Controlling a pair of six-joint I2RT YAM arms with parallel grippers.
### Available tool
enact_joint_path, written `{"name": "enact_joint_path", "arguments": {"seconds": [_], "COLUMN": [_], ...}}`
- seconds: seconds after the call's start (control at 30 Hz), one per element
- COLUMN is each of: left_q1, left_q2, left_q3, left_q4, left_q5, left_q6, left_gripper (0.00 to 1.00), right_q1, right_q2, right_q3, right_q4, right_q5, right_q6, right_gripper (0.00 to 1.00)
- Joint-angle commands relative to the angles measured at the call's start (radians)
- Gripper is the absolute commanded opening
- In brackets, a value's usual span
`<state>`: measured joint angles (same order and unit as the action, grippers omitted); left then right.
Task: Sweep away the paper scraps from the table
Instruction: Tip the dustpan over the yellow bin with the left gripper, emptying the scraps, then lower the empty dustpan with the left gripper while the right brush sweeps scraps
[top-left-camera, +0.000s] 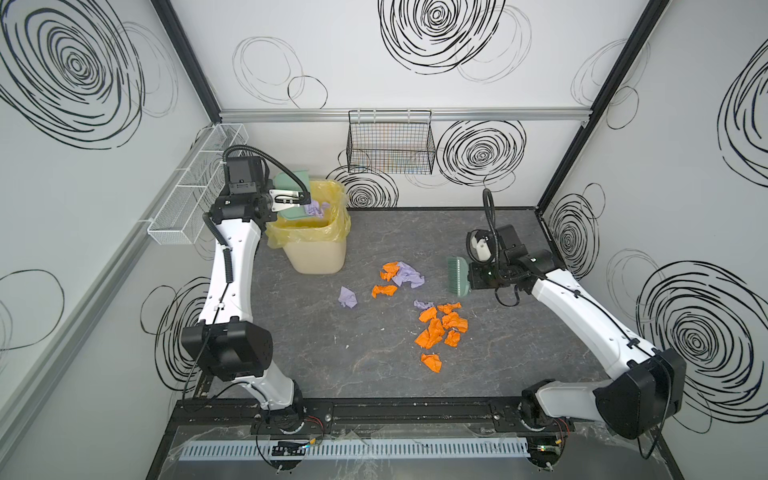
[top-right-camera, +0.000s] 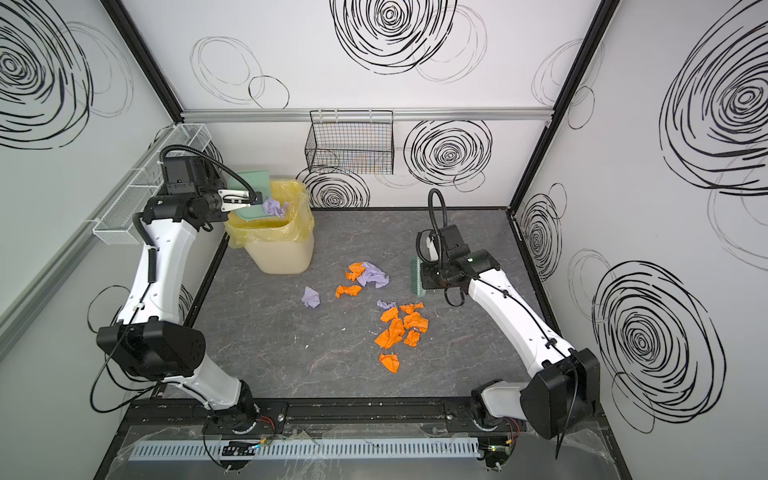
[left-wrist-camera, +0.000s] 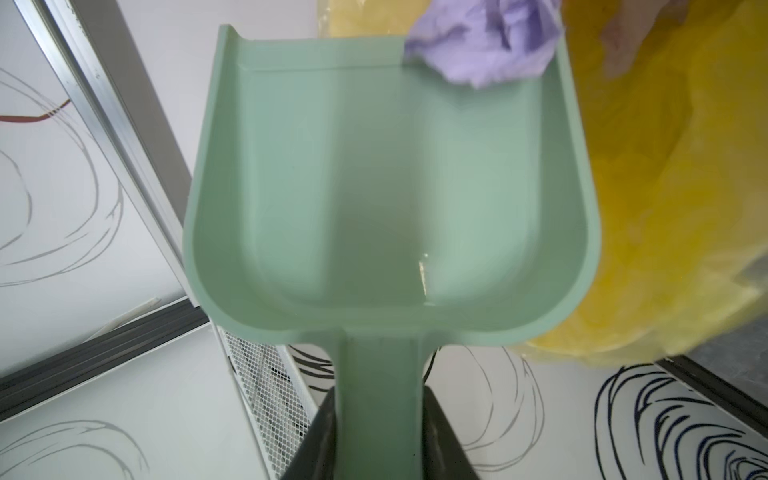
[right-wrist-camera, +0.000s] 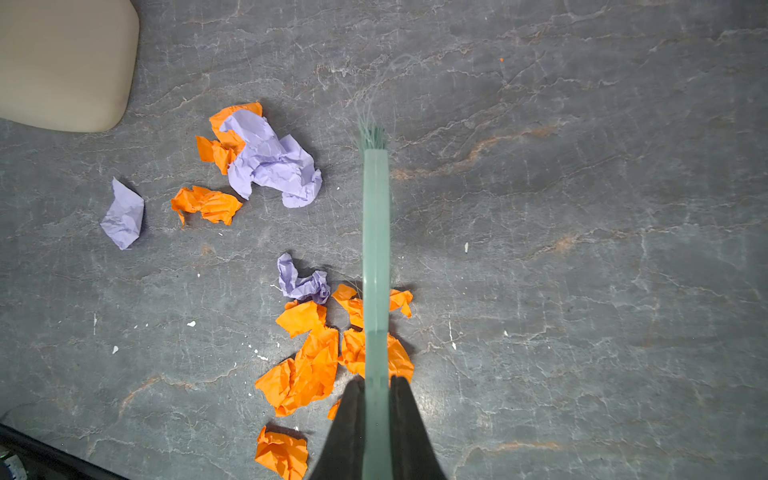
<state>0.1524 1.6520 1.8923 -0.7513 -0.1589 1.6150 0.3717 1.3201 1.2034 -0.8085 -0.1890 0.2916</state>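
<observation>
Grey veined table (top-left-camera: 291, 353), scattered paper scraps (top-left-camera: 432, 334), white swirl-patterned walls (top-left-camera: 332, 50)

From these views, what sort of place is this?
Probably a robot test cell, not a home: two arms on a base rail, swirl-printed wall panels enclosing the table, and paper scraps near a lined bin.

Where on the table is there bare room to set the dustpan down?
Free: left front of the table, bordered by the left arm, the lone lilac scrap and the front rail; also the back strip between the bin and the brush. Crowded: centre right, where the orange scraps cluster.
</observation>
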Motion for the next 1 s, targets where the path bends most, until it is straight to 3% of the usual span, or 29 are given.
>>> {"name": "enact_joint_path", "arguments": {"seconds": [0.0, 0.23, 0.4, 0.5, 0.73, 0.97], "left_q1": [0.011, 0.062, 0.110, 0.131, 0.131, 0.145], "left_q2": [-0.023, -0.034, 0.006, -0.024, -0.268, -0.424], "left_q3": [0.023, 0.054, 0.290, 0.329, -0.016, -0.350], "left_q4": [0.066, 0.034, -0.180, -0.279, -0.284, -0.215], "left_q5": [-0.030, 0.033, 0.204, 0.329, 0.479, 0.493], "left_q6": [0.047, 0.012, -0.130, -0.207, -0.279, -0.285], "left_gripper": [0.00, 0.00, 0.00, 0.00, 0.00, 0.00], "right_q1": [-0.001, 0.031, 0.165, 0.264, 0.389, 0.404], "right_q2": [-0.028, -0.016, 0.030, 0.098, 0.341, 0.635], "right_q3": [0.023, 0.076, 0.076, 0.077, 0.168, 0.407], "right_q4": [0.038, 0.043, 0.165, 0.284, 0.539, 0.459], "right_q5": [-0.037, -0.114, -0.248, -0.317, -0.436, -0.482], "right_q6": [-0.004, -0.002, 0.102, 0.195, 0.390, 0.440], "right_gripper": [0.00, 0.00, 0.00, 0.00, 0.00, 0.00]}}
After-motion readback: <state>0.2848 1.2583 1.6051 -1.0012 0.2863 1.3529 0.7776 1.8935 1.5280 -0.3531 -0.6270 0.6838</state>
